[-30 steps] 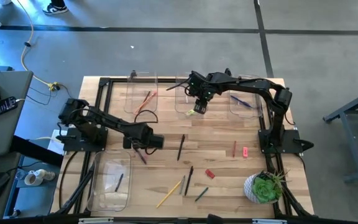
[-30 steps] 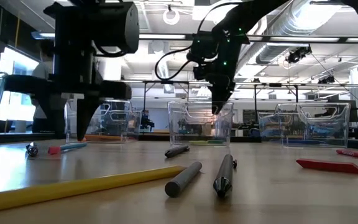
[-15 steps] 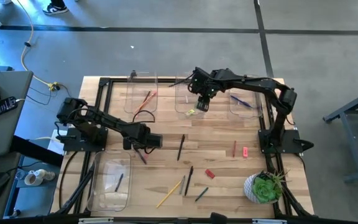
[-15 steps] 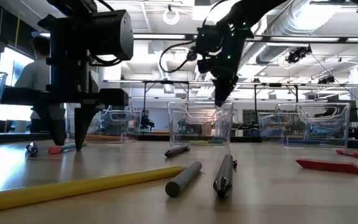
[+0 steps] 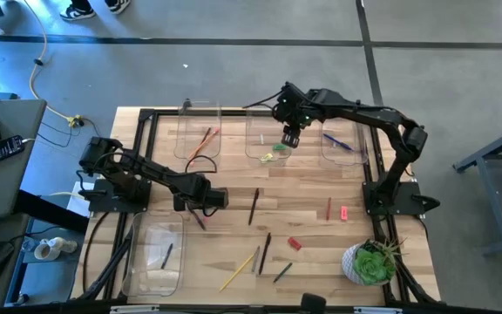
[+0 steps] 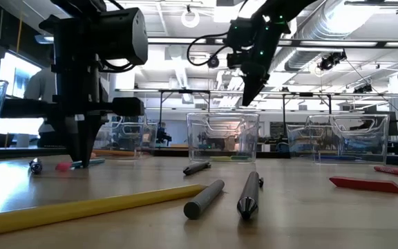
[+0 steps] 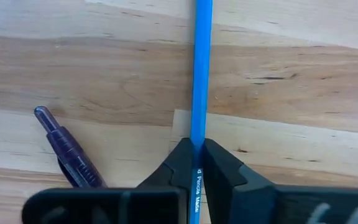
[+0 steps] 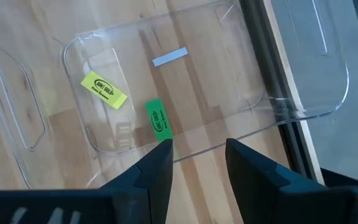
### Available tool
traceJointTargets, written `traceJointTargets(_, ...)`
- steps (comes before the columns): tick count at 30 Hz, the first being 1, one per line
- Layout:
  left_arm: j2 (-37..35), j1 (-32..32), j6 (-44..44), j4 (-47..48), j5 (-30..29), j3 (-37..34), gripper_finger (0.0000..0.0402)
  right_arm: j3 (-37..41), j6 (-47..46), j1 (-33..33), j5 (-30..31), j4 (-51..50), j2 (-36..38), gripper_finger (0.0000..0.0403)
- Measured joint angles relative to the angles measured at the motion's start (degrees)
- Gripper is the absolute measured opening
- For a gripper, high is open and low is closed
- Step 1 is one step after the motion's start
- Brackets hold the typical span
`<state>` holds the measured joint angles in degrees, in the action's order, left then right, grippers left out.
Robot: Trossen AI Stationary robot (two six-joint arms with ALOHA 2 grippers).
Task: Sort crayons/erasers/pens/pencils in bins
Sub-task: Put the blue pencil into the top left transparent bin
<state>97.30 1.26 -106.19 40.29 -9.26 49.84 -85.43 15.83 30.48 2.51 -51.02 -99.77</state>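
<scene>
My left gripper (image 5: pixel 200 208) stands at the table's left, fingers down on the wood, shut on a blue pencil (image 7: pixel 201 74) that lies flat. A purple pen (image 7: pixel 70 152) lies just beside it. My right gripper (image 5: pixel 290 139) hangs open and empty above the middle far bin (image 5: pixel 267 135), which holds a yellow eraser (image 8: pixel 104 90) and a green eraser (image 8: pixel 158 119). The far left bin (image 5: pixel 199 131) holds orange pencils. The far right bin (image 5: pixel 342 139) holds a blue pen. A longer bin (image 5: pixel 155 253) at the near left holds one dark stick. My left gripper pinches the blue pencil's shaft (image 7: pixel 197 134) between its two fingers. The fingers come from above, point down and lie across the pencil. The pencil rests flat on the table (image 6: pixel 92 163).
Loose on the wood lie a dark pen (image 5: pixel 254 206), a red crayon (image 5: pixel 329 208), a pink eraser (image 5: pixel 344 212), a red eraser (image 5: pixel 295 243), a yellow pencil (image 5: pixel 238 270) and two more dark sticks (image 5: pixel 265 253). A potted plant (image 5: pixel 371 262) stands at the near right corner.
My left gripper has sunk a little onto the table and shut, taking hold of the blue pencil, which stays flat. My right gripper has risen from the middle far bin and drifted toward the table's right edge, staying open.
</scene>
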Motion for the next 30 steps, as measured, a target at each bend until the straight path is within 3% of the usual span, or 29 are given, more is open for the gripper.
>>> traceJointTargets(8, -0.77, 1.70, 1.65, -2.19, -0.73, 2.93, 0.0003, 0.00, 1.21, 0.24, 0.00, -0.18, 0.00, 0.0139)
traceJointTargets(12, -5.32, 2.64, 4.00, -1.07, -1.89, 4.15, 0.0002, 0.00, 1.84, 0.33, 0.02, -0.18, 0.00, 0.0139)
traceJointTargets(24, -21.79, 0.09, 12.22, -0.65, -23.17, 5.11, 0.0001, 0.00, 2.68, 0.31, -0.07, 0.52, -0.06, 0.0139)
traceJointTargets(30, -26.02, -7.06, 22.88, -1.01, -26.79, 5.11, 0.0001, 0.00, 2.15, 0.31, -2.65, 3.07, -0.09, 0.0139)
